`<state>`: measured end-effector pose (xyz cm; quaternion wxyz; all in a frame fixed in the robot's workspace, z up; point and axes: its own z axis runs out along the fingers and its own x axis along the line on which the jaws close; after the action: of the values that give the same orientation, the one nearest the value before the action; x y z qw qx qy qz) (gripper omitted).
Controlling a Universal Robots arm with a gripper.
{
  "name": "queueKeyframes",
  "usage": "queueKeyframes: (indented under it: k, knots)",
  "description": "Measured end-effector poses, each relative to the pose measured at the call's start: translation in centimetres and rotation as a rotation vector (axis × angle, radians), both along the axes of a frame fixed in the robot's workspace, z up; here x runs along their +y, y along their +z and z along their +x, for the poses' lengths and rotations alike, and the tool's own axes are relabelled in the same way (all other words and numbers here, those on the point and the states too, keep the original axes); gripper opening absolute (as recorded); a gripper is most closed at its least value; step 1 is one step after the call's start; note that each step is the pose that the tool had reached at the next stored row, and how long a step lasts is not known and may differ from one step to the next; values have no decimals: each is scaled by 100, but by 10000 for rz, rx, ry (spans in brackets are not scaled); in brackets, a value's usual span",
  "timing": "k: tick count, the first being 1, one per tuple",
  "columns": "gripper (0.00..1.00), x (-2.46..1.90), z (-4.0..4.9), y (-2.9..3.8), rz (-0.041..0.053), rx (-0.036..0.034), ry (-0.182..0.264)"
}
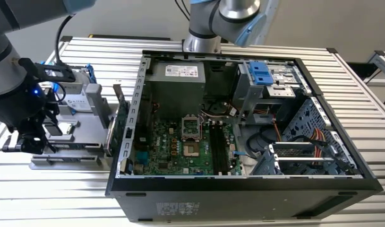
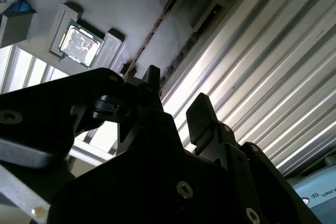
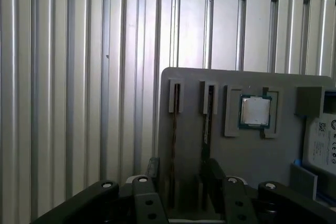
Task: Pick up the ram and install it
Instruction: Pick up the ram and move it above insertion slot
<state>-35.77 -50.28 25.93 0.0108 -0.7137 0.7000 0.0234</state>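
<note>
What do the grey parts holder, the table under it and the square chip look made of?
Holder: matte grey plastic, probably; dull, even, moulded slots. Table: bare metal, likely aluminium; ribbed slats with bright glints. Chip: metal lid, silvery sheen, on a green board edge.

The table [image 1: 356, 80] is silver with parallel ribs. The holder [image 3: 247, 156] is plain grey, the processor [image 3: 255, 112] silver edged green, the ram [image 3: 174, 145] near black, the motherboard [image 1: 160, 158] green.

Fingers [image 3: 214, 178] apart, flanking ram [image 3: 173, 129] standing in grey holder [image 3: 189, 83]; processor chip [image 3: 255, 111] nearby.
</note>
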Motion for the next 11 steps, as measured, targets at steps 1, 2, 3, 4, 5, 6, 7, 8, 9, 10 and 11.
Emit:
queueKeyframes:
  k: [1,2,3,4,5,6,7,8,9,10,11]
  knots:
    - [100,-3,0,-10,0,0,0]
    - [100,-5,0,-20,-1,1,1]
    - [100,-7,0,-31,0,1,0]
    - [100,-8,0,-43,0,0,0]
    - [100,-9,0,-55,-1,1,0]
    - [100,-9,0,-66,-1,1,0]
    - [100,-9,0,-79,-1,1,1]
    - [100,-9,0,-91,0,0,1]
    - [100,-9,0,-104,0,0,1]
    - [100,-9,0,-117,0,0,1]
    - [100,-9,1,-130,1,-1,1]
